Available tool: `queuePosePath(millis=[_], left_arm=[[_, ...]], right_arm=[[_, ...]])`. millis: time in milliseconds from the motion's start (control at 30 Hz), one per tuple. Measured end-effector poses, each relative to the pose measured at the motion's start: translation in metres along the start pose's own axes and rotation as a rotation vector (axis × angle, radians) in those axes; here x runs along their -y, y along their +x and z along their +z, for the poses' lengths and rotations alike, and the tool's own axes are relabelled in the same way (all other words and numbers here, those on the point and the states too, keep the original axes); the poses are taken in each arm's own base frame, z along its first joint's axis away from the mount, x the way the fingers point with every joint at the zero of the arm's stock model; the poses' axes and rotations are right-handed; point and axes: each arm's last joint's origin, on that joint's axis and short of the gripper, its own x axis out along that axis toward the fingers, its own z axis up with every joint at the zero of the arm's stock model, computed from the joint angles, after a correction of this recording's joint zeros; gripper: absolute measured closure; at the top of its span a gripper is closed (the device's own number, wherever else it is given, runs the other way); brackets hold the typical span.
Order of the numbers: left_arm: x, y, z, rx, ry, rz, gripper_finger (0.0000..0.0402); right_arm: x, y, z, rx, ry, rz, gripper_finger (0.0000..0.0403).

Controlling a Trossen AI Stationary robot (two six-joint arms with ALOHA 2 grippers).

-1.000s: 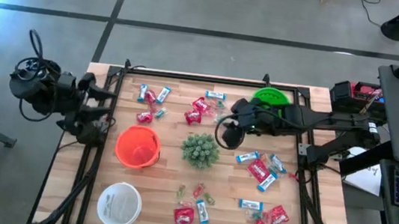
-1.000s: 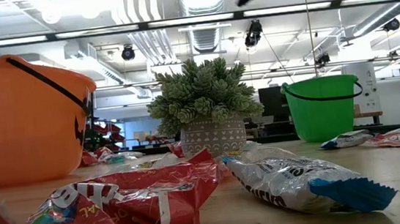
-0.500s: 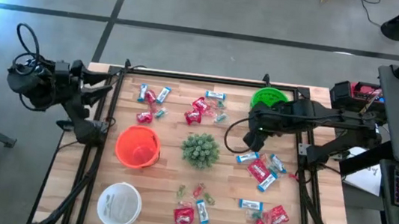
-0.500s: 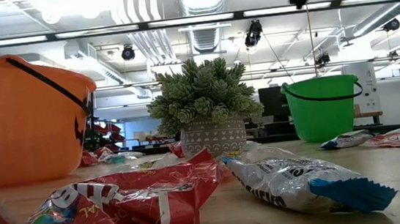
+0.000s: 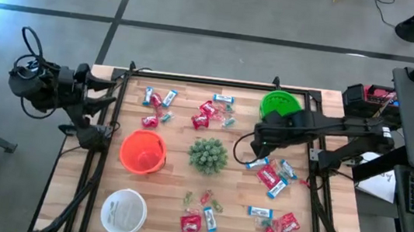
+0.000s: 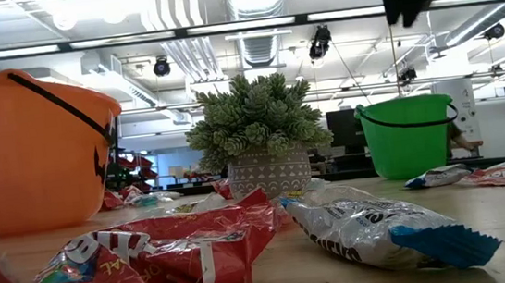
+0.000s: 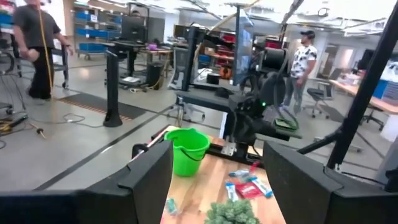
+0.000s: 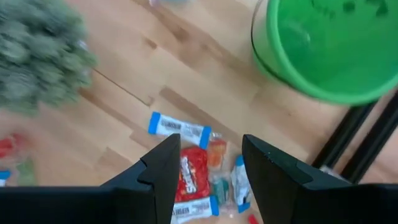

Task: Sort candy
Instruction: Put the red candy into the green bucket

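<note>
High view, left to right: left gripper (image 5: 108,91) parked open and empty off the table's left edge; right gripper (image 5: 256,145) hovers between plant (image 5: 207,155) and green bucket (image 5: 280,104), fingers parted, nothing held. Reaching for a pick, I judge; the candy (image 8: 190,172) lies just below that claw, so descend and close next.

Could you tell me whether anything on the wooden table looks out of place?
Only the small spiky green potted plant at mid-table stands out: it is no candy, yet wrapped candy lies scattered around it. The three buckets stand upright, nothing looks spilled or damaged.
</note>
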Motion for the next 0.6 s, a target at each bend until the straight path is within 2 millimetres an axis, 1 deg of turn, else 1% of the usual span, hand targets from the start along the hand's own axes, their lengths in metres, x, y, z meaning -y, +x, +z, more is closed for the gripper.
queuePosePath(millis=[133,400,600], left_arm=[[-0.001,-0.001,0.003,0.002,0.015,-0.006,0.0170],[-0.006,-0.004,0.012,0.009,-0.010,-0.041,0.0170],[-0.006,-0.005,0.013,-0.003,0.001,-0.078,0.0170]], right_arm=[[-0.003,0.016,-0.010,-0.060,0.054,-0.041,0.0237],[-0.008,0.035,-0.032,-0.116,0.150,-0.096,0.0236],[-0.014,0.045,-0.046,-0.117,0.114,-0.091,0.0229]])
